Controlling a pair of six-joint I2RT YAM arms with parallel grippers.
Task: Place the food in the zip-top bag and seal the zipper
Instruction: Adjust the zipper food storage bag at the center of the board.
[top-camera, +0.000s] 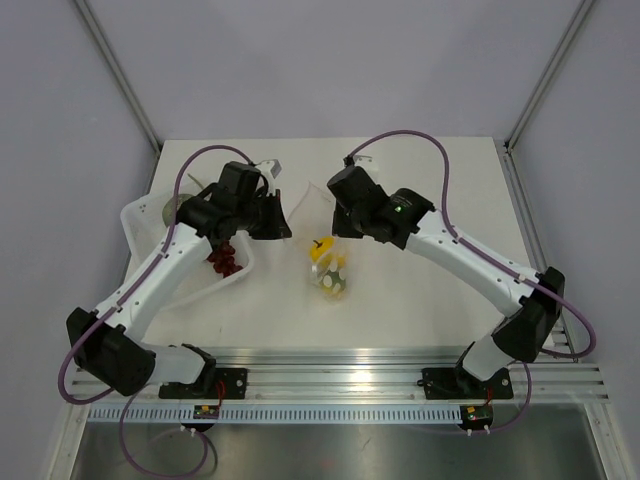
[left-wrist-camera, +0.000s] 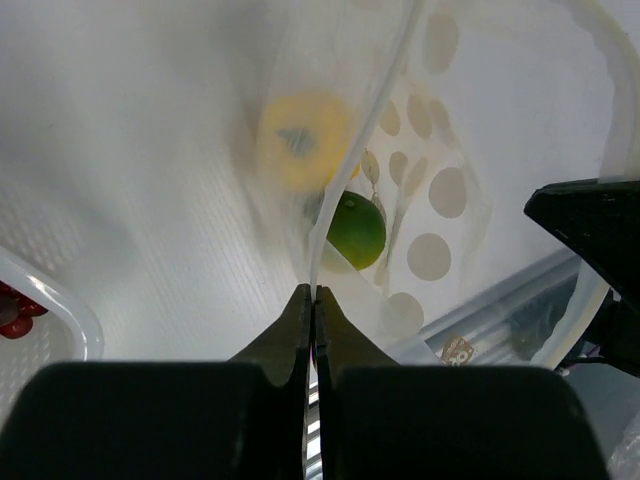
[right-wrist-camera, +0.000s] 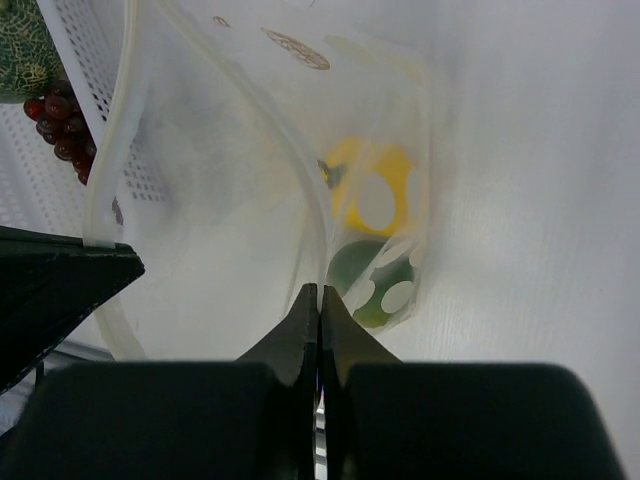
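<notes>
The zip-top bag (top-camera: 308, 222), clear with cream dots, hangs between my two grippers above the table. Its food lies at the bottom: a yellow bell pepper and a green round fruit (left-wrist-camera: 357, 230) (right-wrist-camera: 372, 282), which also show in the top view (top-camera: 329, 272). My left gripper (left-wrist-camera: 313, 292) (top-camera: 276, 216) is shut on the zipper (left-wrist-camera: 382, 100), the pale strip running away from its jaws. My right gripper (right-wrist-camera: 318, 290) (top-camera: 340, 216) is shut on the zipper (right-wrist-camera: 312, 215) further along. In each wrist view the other gripper's dark finger shows at the side.
A white tray (top-camera: 140, 218) stands at the left under my left arm. It holds red grapes (top-camera: 225, 258) (right-wrist-camera: 58, 130) and a grey-green fruit (top-camera: 172, 208). The aluminium rail (top-camera: 330, 365) runs along the near edge.
</notes>
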